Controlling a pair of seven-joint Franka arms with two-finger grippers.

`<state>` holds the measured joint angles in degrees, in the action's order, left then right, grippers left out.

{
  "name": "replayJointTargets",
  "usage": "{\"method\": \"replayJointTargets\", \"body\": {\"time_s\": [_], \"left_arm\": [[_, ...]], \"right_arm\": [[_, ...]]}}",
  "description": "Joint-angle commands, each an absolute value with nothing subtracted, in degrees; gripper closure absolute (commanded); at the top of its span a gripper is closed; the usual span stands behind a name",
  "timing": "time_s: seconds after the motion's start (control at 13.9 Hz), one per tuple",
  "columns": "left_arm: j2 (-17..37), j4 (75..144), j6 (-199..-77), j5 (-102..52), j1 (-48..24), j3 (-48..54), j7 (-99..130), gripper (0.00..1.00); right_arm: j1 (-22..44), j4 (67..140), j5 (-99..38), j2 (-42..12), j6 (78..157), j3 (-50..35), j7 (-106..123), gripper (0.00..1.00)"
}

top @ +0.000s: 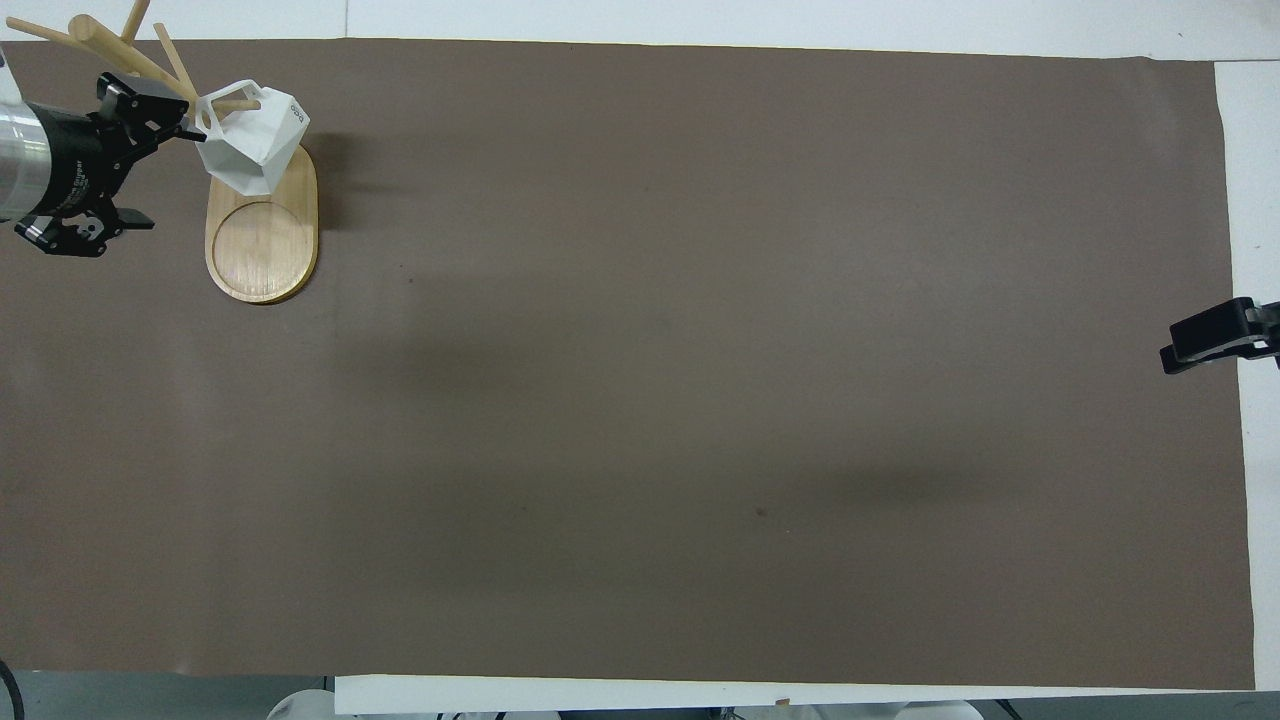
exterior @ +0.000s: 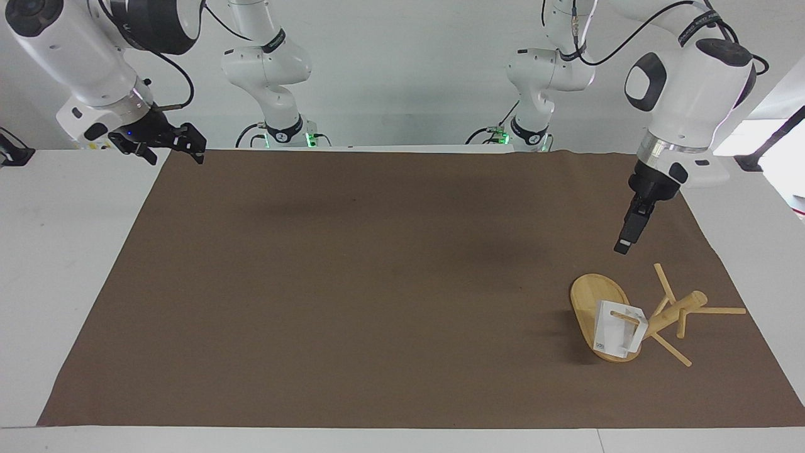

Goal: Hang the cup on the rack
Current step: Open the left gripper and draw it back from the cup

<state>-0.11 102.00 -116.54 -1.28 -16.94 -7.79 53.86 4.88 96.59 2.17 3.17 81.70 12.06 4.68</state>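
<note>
The white faceted cup [exterior: 618, 331] hangs by its open-frame handle on a thin peg of the bamboo rack [exterior: 676, 312], over the post end of the rack's oval base [exterior: 590, 294]. Nothing holds it. It also shows in the overhead view [top: 252, 140], with the base [top: 262, 250] below it. My left gripper [exterior: 622, 246] is open and empty, raised in the air above the rack; in the overhead view it [top: 165, 112] is beside the cup. My right gripper [exterior: 171, 143] is open and empty and waits over the mat's edge at the right arm's end.
A brown mat [exterior: 377, 283] covers most of the white table. The rack stands near the mat's corner at the left arm's end, its pegs [exterior: 723, 310] sticking out toward the mat's edge. One right finger [top: 1205, 338] shows at the mat's edge.
</note>
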Motion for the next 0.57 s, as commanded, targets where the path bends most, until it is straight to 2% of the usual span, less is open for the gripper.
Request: {"method": "replayJointTargets", "body": {"time_s": [0.0,0.14,0.5], "left_arm": [[-1.67,99.78,-107.18,-0.44,-17.14,-8.17,44.52,0.00],[-0.71,94.77,-98.30,-0.53,-16.44,-8.35,34.42,0.00],[-0.35,92.12,-88.61,-0.35,-14.68,-10.28,12.16,0.00]], "right_arm": [[4.83,98.09,2.46,4.22,82.97,11.69,2.11,0.01],[4.66,97.91,2.46,4.48,82.88,11.60,2.11,0.01],[4.57,98.00,2.46,4.48,82.62,11.69,2.29,0.01]]}}
